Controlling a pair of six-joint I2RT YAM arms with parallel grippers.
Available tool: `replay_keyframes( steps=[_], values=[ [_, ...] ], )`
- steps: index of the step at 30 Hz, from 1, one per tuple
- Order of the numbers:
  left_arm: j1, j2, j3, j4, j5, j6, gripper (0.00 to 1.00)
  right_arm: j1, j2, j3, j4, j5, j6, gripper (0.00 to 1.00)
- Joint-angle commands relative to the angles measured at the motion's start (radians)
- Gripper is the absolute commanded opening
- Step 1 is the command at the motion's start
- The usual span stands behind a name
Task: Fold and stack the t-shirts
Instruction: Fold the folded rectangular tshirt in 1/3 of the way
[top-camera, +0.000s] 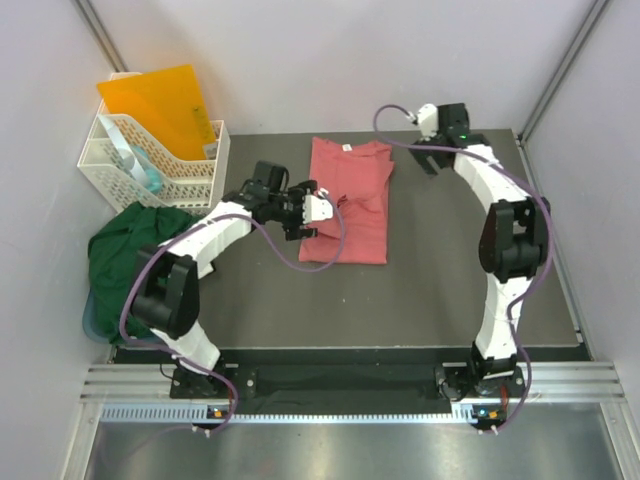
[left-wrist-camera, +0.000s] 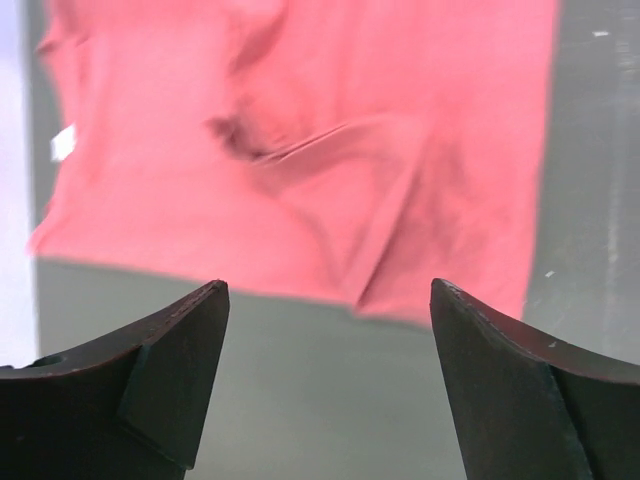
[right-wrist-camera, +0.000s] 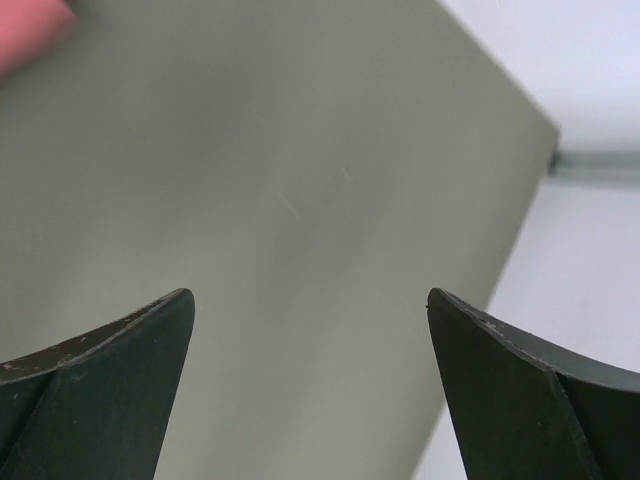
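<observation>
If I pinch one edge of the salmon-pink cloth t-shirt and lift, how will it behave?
Likely floppy: the salmon-pink t-shirt shows soft creases, so it should droop. Probably light: it lies thin and flat. Pushed over the grey table, it may bunch.

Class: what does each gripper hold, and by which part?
Nothing. The left gripper is open beside the salmon-pink t-shirt; the right gripper is open above the table.

Spread t-shirt (top-camera: 360, 212) lies on table (top-camera: 440, 275) (heaped t-shirt (top-camera: 125, 250) leftward).
</observation>
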Motion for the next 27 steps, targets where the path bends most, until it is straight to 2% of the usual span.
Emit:
replay_keyframes(
  steps=[1,7,11,23,26,27],
  values=[
    [-0.024,0.077,-0.010,-0.003,0.079,0.097,0.83,-0.069,-0.069,0.070,-0.118,-0.042,-0.014,1.00],
    [-0.031,0.203,0.050,0.023,0.067,0.128,0.77,-0.119,-0.093,0.107,-0.147,-0.037,-0.011,1.00],
    [-0.033,0.259,0.091,0.050,0.050,0.125,0.76,-0.119,-0.110,0.095,-0.152,-0.037,-0.004,1.00],
    [-0.036,0.270,0.113,0.065,0.062,0.111,0.74,-0.118,-0.087,0.115,-0.150,-0.043,0.027,1.00],
    [-0.036,0.285,0.117,0.066,0.056,0.108,0.54,-0.115,-0.073,0.135,-0.154,-0.045,0.035,1.00],
    [-0.036,0.290,0.119,0.065,0.055,0.106,0.42,-0.115,-0.070,0.138,-0.154,-0.043,0.036,1.00]
  ],
)
